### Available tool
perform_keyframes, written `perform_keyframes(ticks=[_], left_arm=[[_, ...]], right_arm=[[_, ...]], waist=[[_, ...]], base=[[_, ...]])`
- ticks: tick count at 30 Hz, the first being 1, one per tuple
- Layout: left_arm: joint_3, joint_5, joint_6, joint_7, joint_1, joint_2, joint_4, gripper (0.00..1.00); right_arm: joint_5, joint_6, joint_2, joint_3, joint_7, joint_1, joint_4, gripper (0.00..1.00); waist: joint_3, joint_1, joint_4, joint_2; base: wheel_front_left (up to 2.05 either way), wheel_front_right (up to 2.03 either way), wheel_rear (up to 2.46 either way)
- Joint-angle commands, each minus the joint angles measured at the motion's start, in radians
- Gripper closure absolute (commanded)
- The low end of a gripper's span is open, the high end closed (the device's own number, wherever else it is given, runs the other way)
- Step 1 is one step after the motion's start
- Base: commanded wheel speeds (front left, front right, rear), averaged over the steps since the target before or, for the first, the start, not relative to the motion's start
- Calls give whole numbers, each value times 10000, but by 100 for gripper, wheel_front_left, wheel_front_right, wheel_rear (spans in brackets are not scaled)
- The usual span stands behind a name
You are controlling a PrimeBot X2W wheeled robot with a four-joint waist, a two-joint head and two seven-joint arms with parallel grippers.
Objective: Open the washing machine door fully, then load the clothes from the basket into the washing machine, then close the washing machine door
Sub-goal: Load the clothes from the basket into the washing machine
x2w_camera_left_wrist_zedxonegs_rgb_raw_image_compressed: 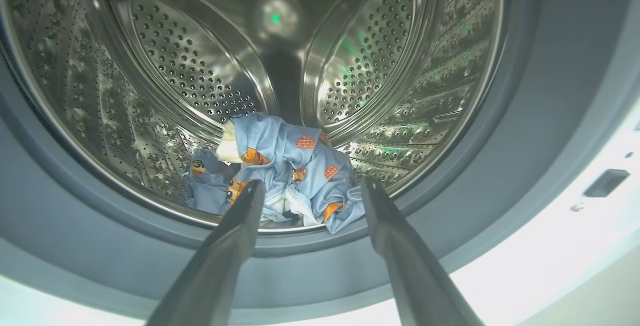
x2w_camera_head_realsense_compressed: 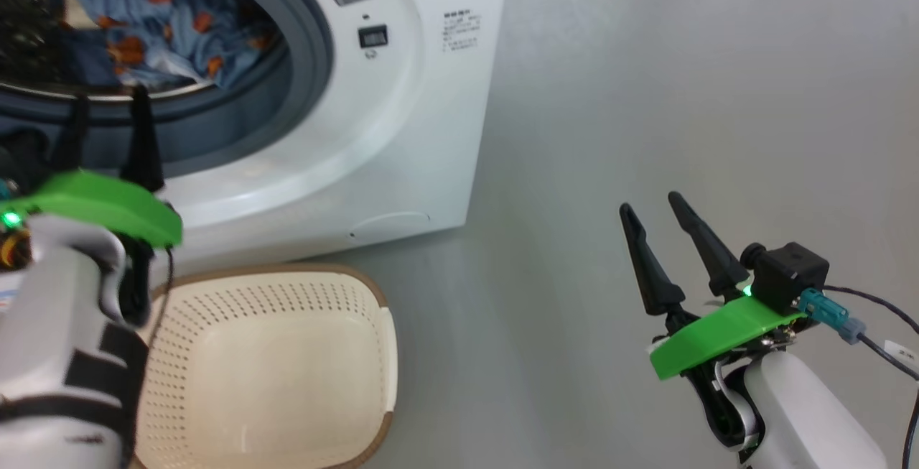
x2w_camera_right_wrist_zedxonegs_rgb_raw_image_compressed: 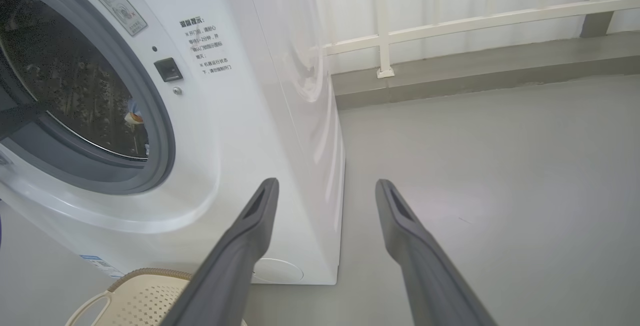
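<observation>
At the far left, the left hand [x2w_camera_head_realsense_compressed: 108, 106] points into the open mouth of the washing machine [x2w_camera_head_realsense_compressed: 431, 95], its two dark fingers spread wide and gripping nothing. In the left wrist view the left hand [x2w_camera_left_wrist_zedxonegs_rgb_raw_image_compressed: 312, 186] has its fingertips just short of the grey rubber gasket [x2w_camera_left_wrist_zedxonegs_rgb_raw_image_compressed: 475, 176], apart from the fabric. The clothes [x2w_camera_head_realsense_compressed: 165, 31] lie in a crumpled heap at the bottom of the perforated steel drum [x2w_camera_left_wrist_zedxonegs_rgb_raw_image_compressed: 175, 66], light-blue cloth with orange-brown prints and a little white showing at the near edge [x2w_camera_left_wrist_zedxonegs_rgb_raw_image_compressed: 295, 166]. On the floor [x2w_camera_head_realsense_compressed: 682, 59] just in front of the machine, below its door opening, sits the basket [x2w_camera_head_realsense_compressed: 373, 296], its perforated cream walls and bottom in plain view. Well to the right, away from the machine, the right hand [x2w_camera_head_realsense_compressed: 650, 203] hangs over the bare grey floor, its fingers likewise wide apart and holding nothing. In the right wrist view the right hand [x2w_camera_right_wrist_zedxonegs_rgb_raw_image_compressed: 326, 183] points past the machine's right side towards a white railing [x2w_camera_right_wrist_zedxonegs_rgb_raw_image_compressed: 450, 21] at the far wall.
</observation>
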Motion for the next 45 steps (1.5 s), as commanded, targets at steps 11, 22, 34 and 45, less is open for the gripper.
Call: perform_keyframes(ticks=[11,22,34,45], left_arm=[[1029,907,515,-62,3441,25,-2920,0],[1651,1014,862,-62,6221,-349,-5282,0],[1812,971,1079,-30,7653,-608,-6424,0],[1656,1005,1177,87,7805,-544,-6689,0]], right_arm=[[474,46,-525,165,-80,763,-68,0],[559,46,-656,57,-80,1261,-213,0],[444,46,-807,-53,-80,1533,-315,0],[425,46,-743,70,-80,1429,-277,0]], waist=[[-2191,0,856,0],[-2848,0,1001,0],[-3044,0,1110,0],[-3029,0,1064,0]], base=[[0,0,0],[0,0,0],[0,0,0],[0,0,0]])
